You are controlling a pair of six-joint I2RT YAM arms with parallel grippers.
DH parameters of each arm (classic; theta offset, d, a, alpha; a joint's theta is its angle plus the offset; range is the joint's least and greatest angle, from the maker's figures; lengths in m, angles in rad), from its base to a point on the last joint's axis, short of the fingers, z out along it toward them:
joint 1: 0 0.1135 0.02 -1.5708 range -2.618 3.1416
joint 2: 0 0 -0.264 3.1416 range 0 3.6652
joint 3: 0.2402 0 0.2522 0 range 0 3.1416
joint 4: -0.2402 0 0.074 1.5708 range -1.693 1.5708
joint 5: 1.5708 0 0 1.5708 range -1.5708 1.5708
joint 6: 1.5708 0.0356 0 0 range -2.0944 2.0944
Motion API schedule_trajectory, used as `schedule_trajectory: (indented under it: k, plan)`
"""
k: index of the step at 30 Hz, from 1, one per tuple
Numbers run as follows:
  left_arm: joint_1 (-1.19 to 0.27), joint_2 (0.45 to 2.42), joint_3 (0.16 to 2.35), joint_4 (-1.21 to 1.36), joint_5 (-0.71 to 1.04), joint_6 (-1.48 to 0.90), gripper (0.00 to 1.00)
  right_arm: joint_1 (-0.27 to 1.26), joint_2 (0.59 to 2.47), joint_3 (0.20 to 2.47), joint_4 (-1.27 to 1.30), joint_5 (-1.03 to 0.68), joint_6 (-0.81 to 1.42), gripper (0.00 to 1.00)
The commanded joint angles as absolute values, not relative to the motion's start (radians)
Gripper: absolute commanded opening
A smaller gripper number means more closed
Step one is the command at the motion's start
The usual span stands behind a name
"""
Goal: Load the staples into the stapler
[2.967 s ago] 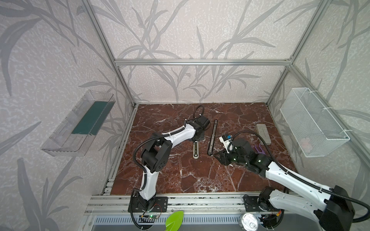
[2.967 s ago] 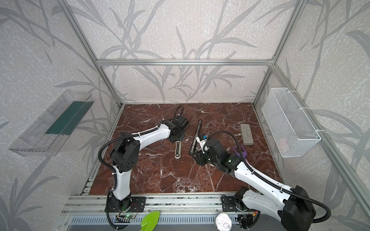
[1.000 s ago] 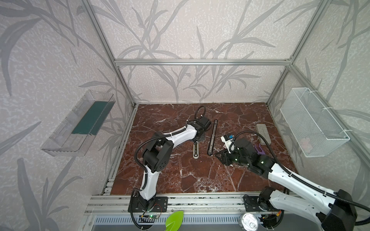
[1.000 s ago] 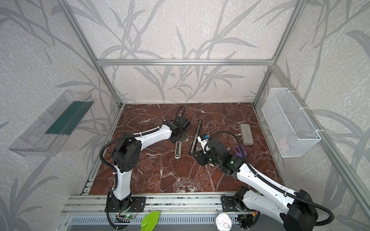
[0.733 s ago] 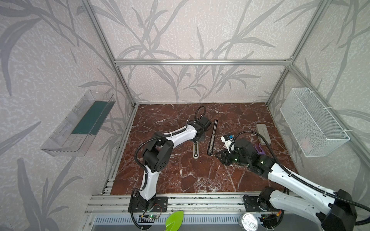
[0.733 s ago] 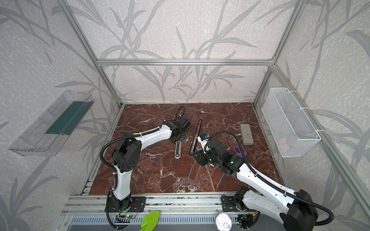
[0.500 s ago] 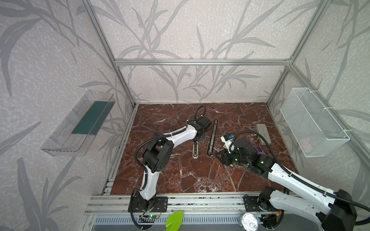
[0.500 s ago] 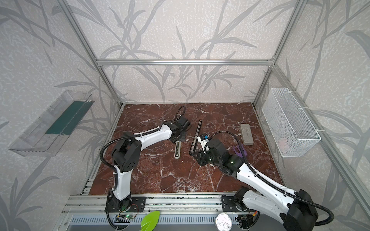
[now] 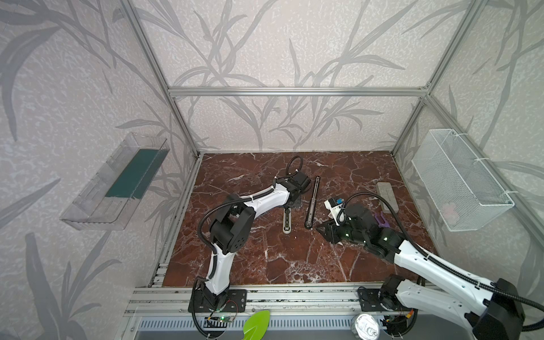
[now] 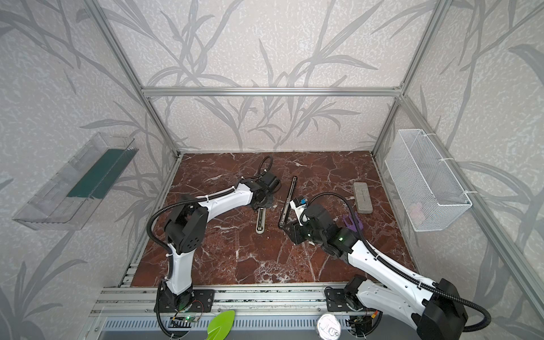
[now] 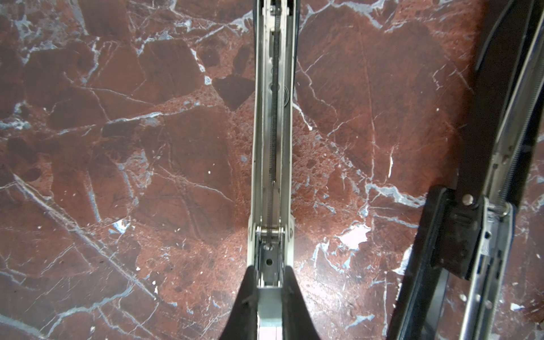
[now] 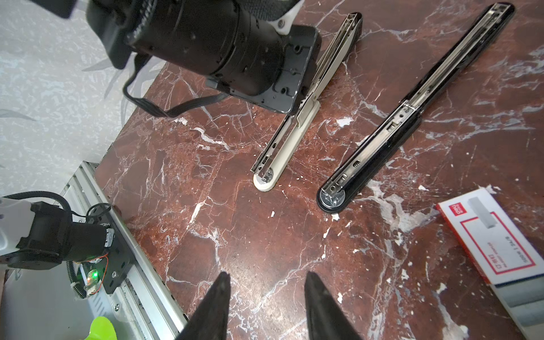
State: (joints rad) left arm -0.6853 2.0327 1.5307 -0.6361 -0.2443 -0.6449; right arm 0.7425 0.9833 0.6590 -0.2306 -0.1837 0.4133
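A staple strip is clamped in the left claw (image 11: 270,269) over the white stapler, a black stapler (image 12: 412,117) beside it; the right claw (image 12: 266,274) is held apart, empty, near the staples (image 12: 494,238).

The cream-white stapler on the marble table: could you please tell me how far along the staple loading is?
Done: the cream-white plastic stapler lies opened flat, its metal channel exposed. In hand: the left gripper is shut on a staple strip at the channel near the hinge; the right gripper hangs open and empty. Left: the small white-and-red cardboard staples box lies on the marble table, and the staple strip is still to be seated in the channel.
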Motion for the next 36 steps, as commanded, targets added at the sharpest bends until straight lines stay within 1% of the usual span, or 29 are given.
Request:
schedule_trajectory:
  k: [1,4,12,36]
  plan:
    - [-0.682,1.985,1.501,-0.632,-0.264,-0.632,0.11,0.751,0.982,0.693,-0.234,-0.186,0.402,0.43]
    - [-0.684,1.967,1.482,-0.600,-0.245,-0.620,0.11,0.753,0.979,0.692,-0.235,-0.184,0.400,0.43]
    - [-0.687,1.933,1.451,-0.568,-0.267,-0.599,0.11,0.756,0.987,0.687,-0.226,-0.183,0.403,0.43]
    - [-0.688,1.979,1.436,-0.538,-0.263,-0.604,0.11,0.761,0.971,0.696,-0.241,-0.173,0.405,0.43]
